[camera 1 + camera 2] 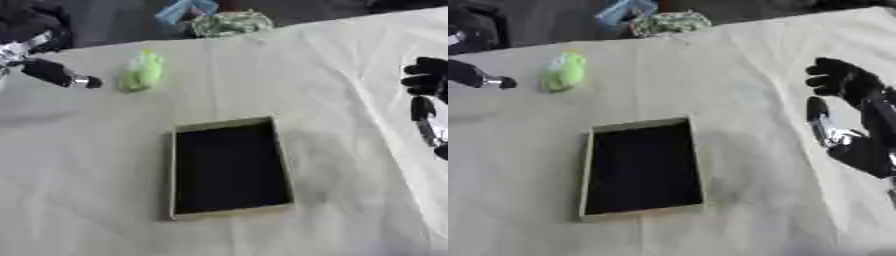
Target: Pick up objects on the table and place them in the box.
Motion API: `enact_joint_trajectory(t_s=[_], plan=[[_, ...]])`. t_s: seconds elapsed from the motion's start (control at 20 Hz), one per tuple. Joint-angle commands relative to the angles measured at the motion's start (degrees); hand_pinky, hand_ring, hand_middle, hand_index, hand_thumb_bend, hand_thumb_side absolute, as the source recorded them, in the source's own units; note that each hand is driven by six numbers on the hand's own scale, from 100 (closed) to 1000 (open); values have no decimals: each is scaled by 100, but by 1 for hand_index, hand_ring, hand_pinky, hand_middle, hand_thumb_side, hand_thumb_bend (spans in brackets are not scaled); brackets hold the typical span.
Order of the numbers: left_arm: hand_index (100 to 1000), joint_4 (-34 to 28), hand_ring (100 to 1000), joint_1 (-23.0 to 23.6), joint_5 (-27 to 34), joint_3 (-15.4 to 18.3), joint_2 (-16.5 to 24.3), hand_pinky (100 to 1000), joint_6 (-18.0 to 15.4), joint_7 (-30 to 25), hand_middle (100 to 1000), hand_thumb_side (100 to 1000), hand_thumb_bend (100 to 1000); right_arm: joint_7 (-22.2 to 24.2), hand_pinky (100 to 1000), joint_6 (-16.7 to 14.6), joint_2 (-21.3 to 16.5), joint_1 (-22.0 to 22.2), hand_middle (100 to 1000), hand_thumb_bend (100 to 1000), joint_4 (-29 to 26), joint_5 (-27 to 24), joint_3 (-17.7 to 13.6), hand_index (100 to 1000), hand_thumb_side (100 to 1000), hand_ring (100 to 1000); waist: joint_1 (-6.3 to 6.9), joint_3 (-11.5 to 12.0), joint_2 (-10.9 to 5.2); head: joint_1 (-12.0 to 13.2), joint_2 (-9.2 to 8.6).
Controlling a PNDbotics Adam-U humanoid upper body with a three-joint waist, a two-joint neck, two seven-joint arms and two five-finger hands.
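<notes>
Left eye view: green object (141, 71) just beside left hand (54, 73).

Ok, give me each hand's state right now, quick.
Left hand: near the green object, not touching it; open or shut cannot be told.
Right hand: open, fingers up, holding nothing.

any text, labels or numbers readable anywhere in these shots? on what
None can be read.
Green object: no lettering can be made out on it.
Box: plain tan rim and dark inside, no print visible.
Cloth on the table: plain, no markings.
Blue item and green patterned bundle beyond the far edge: too blurred to tell any text.
</notes>
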Motion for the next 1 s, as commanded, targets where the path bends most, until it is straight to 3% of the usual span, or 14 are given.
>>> enact_joint_trajectory(t_s=[0.05, 1.0], plan=[[951, 79, 801, -167, -83, 65, 40, 812, 11, 116, 801, 557, 712, 21, 786, -5, -138, -82, 806, 100, -42, -48, -10, 923, 492, 801, -10, -17, -78, 8, -78], [950, 995, 799, -539, -835, 128, -807, 809, 53, 513, 803, 571, 683, 92, 785, -13, -117, -148, 805, 100, -32, -98, 48, 923, 500, 801, 23, -208, -5, -7, -183]])
